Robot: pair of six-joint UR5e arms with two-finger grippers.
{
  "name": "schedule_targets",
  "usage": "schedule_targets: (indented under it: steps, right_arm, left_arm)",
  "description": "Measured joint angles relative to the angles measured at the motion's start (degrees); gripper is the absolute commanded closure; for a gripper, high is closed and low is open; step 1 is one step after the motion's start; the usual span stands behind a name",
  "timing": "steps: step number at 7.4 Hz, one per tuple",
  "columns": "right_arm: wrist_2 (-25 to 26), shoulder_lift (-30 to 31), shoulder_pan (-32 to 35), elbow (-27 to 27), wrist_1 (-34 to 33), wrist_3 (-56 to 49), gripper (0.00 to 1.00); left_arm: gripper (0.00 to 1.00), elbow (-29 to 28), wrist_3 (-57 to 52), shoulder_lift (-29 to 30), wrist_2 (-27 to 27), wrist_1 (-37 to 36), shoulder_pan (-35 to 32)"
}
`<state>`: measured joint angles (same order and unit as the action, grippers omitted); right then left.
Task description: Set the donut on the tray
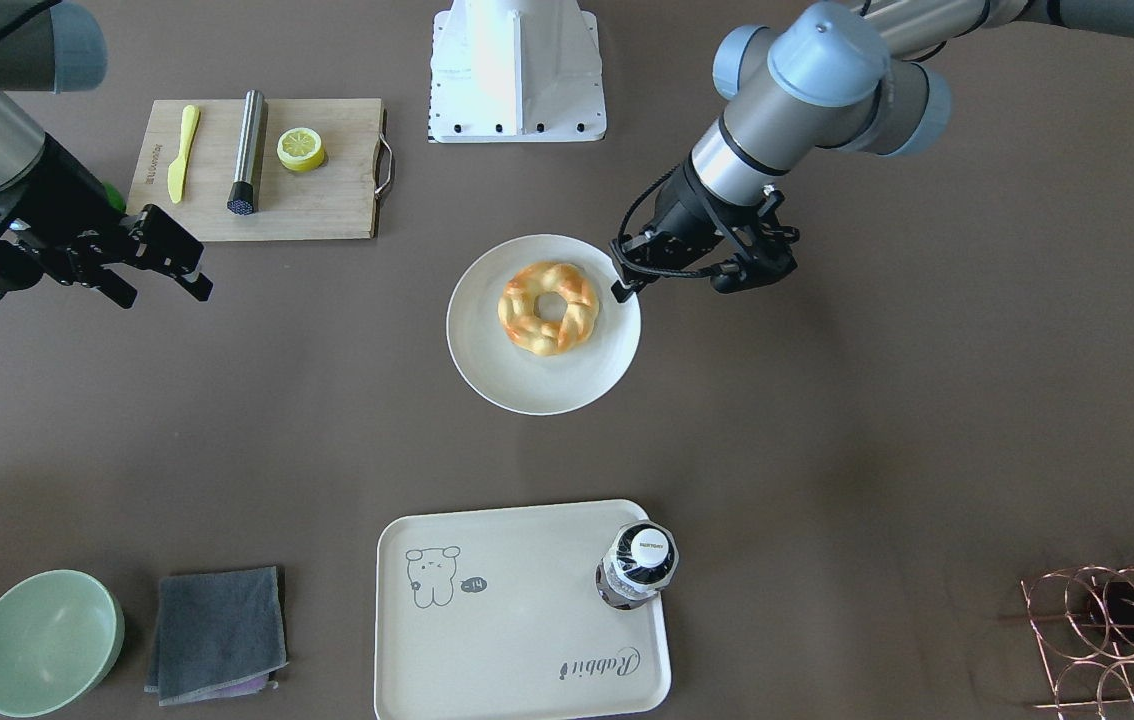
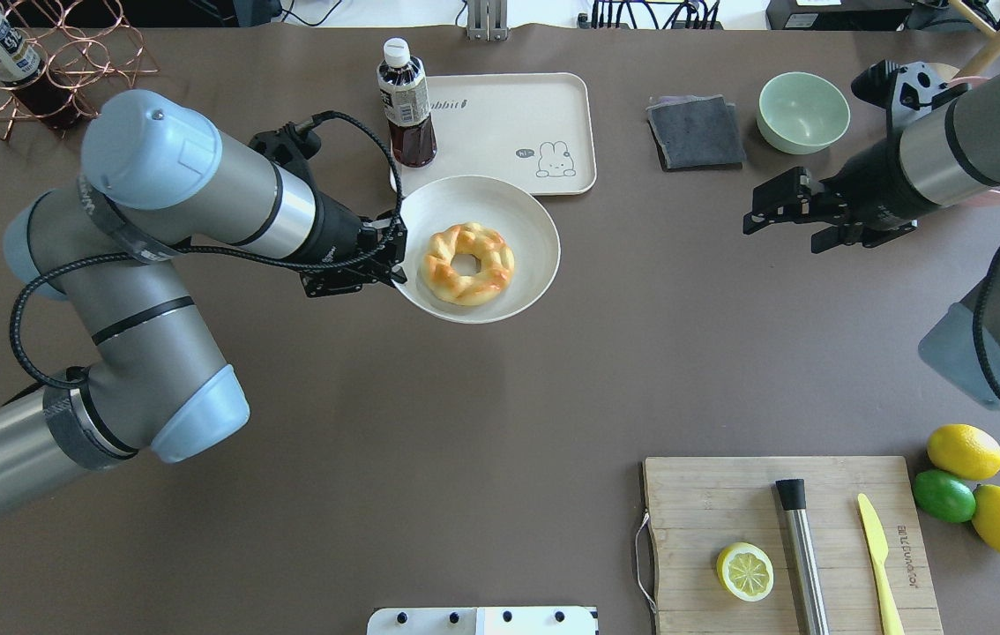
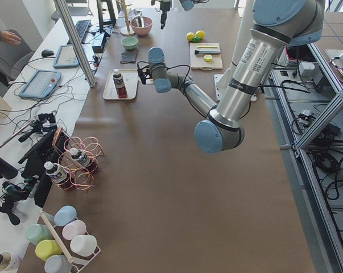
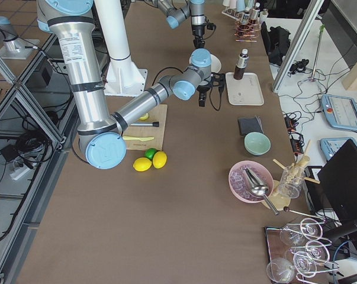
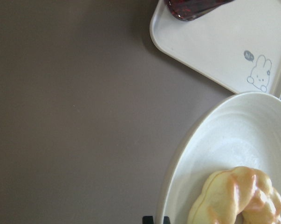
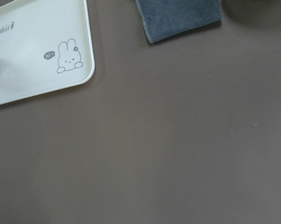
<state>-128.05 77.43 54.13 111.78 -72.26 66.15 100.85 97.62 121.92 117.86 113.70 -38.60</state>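
The donut (image 1: 527,325), a braided golden ring, lies on a round white plate (image 1: 487,360) at mid table. It also shows in the overhead view (image 2: 443,265) and the left wrist view (image 5: 238,200). My left gripper (image 1: 619,285) is shut on the plate's rim (image 2: 518,220) and holds the plate well above the table. The cream tray (image 1: 507,640) with the rabbit drawing lies beyond it, a dark drink bottle (image 1: 639,565) standing on one corner. In the overhead view the plate's far edge overlaps the tray's (image 2: 509,115) near corner. My right gripper (image 1: 162,292) is open and empty, well off to the side.
A wooden cutting board (image 1: 327,210) with a lemon half (image 1: 300,148), a steel rod and a yellow knife lies near the robot's base. A grey cloth (image 1: 217,635) and a green bowl (image 1: 45,640) sit beside the tray. A copper wire rack (image 1: 1117,630) stands at the far corner.
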Motion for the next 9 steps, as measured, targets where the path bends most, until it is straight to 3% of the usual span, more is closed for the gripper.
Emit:
schedule_targets:
  steps: [2, 7, 8, 9]
  right_arm:
    - [0.9, -3.6, -3.2, -0.1, -0.2, 4.9, 0.05]
    - [6.0, -7.4, -9.9, 0.1, -0.2, 11.4, 0.06]
    - [6.4, -7.2, -10.3, 0.1, -0.2, 11.6, 0.21]
    - [6.7, -7.0, -10.7, 0.2, -0.2, 11.7, 0.47]
  left_arm:
    - [1.00, 1.4, 2.2, 3.1, -5.0, -4.4, 4.0]
    - [1.00, 2.1, 8.6, 7.0, -13.5, -5.3, 11.1]
    - [1.00, 2.8, 10.1, 7.5, -14.8, -5.3, 12.0]
    - [1.00, 3.5, 10.7, 7.7, -15.3, -5.3, 12.3]
